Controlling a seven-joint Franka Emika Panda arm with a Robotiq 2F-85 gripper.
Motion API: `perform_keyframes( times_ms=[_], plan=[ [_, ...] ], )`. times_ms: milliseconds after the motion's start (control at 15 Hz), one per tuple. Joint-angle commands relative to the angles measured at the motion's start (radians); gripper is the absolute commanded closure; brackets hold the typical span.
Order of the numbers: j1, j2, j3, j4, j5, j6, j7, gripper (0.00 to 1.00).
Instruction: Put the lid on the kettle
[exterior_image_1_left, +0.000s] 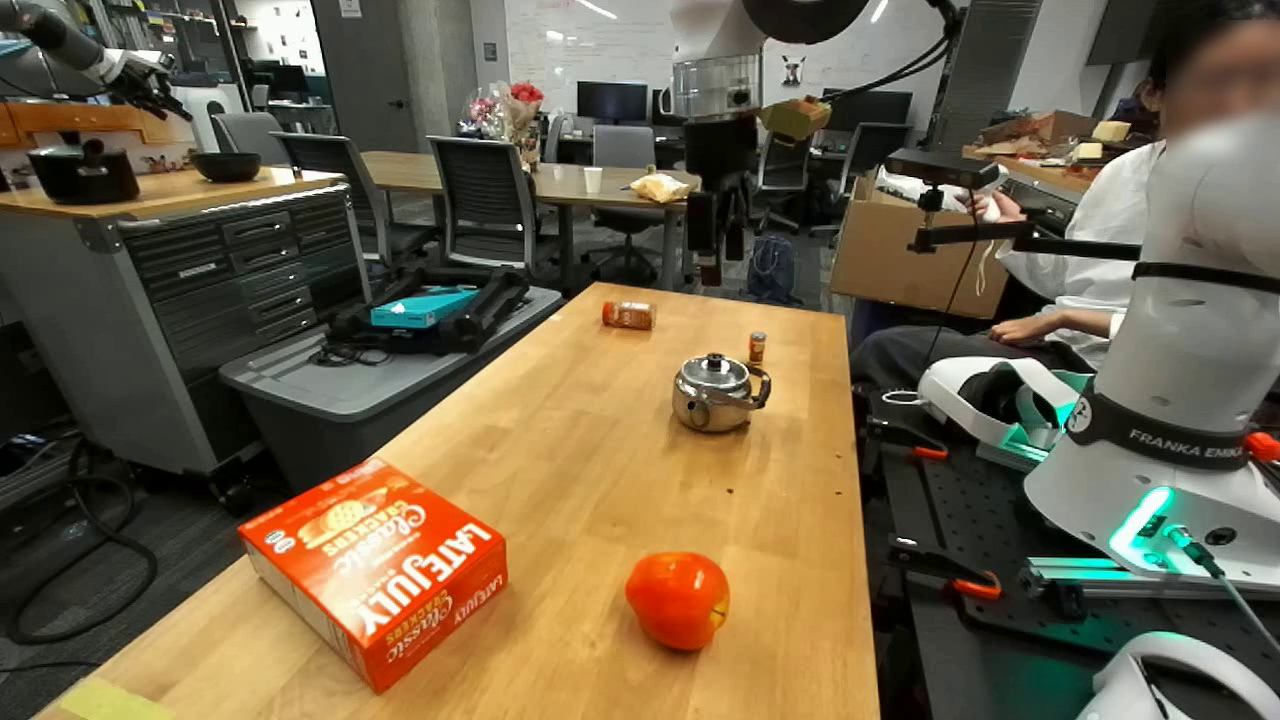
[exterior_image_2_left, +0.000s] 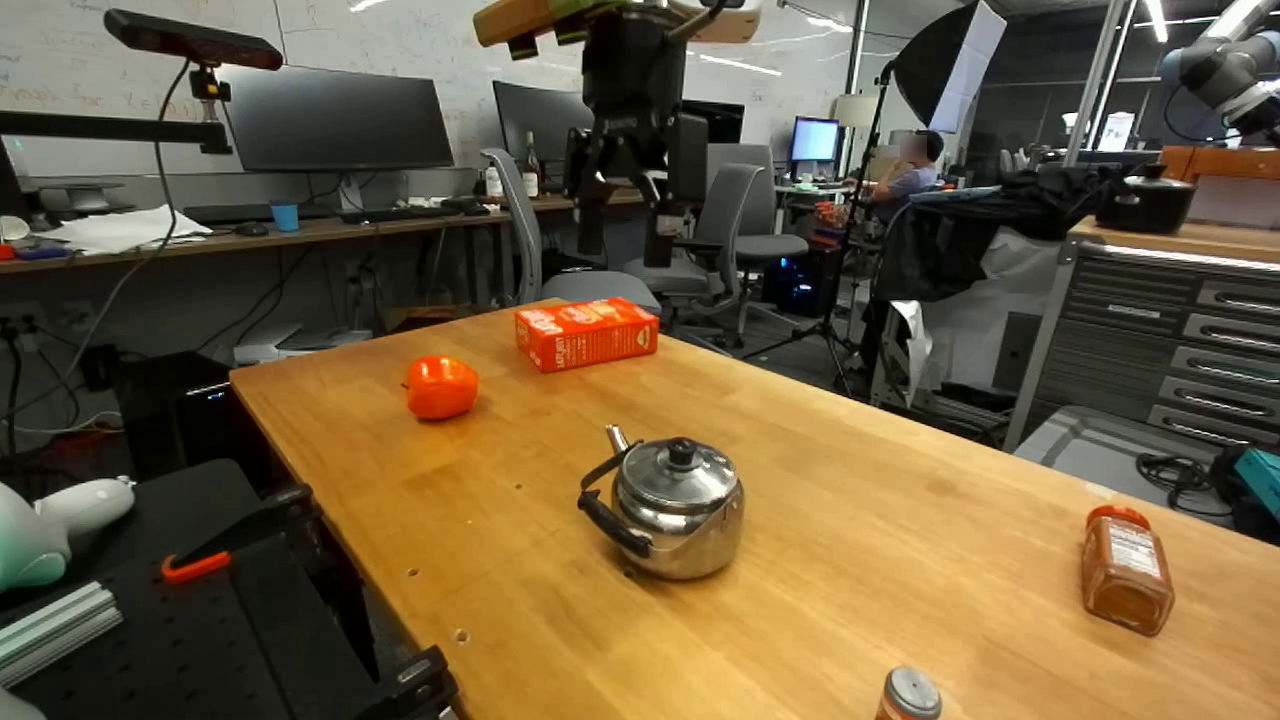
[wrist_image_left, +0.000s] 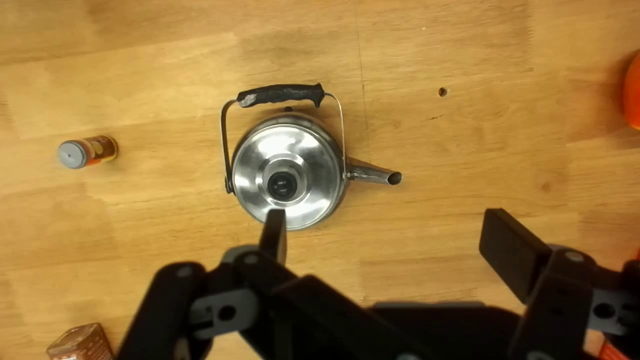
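Note:
The kettle (exterior_image_1_left: 705, 412) is small, squat and shiny silver; it stands upright on the wooden table in both exterior views (exterior_image_2_left: 690, 550). Its black-gripped handle is folded down to one side, and its spout (wrist_image_left: 370, 173) points right in the wrist view. The lid (wrist_image_left: 312, 165), a round silver disc with a black knob, sits on top of the kettle; it also shows in both exterior views (exterior_image_1_left: 715, 373) (exterior_image_2_left: 688, 482). My gripper (wrist_image_left: 385, 220) is open and empty, well above the table; in the wrist view its left finger overlaps the lid's edge. It hangs high in both exterior views (exterior_image_1_left: 718, 250) (exterior_image_2_left: 625, 240).
An orange-red vegetable (exterior_image_1_left: 678, 600) and an orange cracker box (exterior_image_1_left: 375, 570) lie on the table (exterior_image_1_left: 560, 480). A small bottle (exterior_image_1_left: 757, 348) stands close to the kettle. A brown spice jar (exterior_image_2_left: 1128, 570) lies farther off. A camera on an arm (exterior_image_1_left: 940, 170) stands beside the table.

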Motion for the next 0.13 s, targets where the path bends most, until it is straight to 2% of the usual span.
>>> perform_keyframes(
  times_ms=[0, 67],
  plan=[
    [0.0, 0.0, 0.0, 0.001, 0.0, -0.002, -0.001, 0.0],
    [0.0, 0.0, 0.0, 0.001, 0.0, -0.002, -0.001, 0.0]
  ],
)
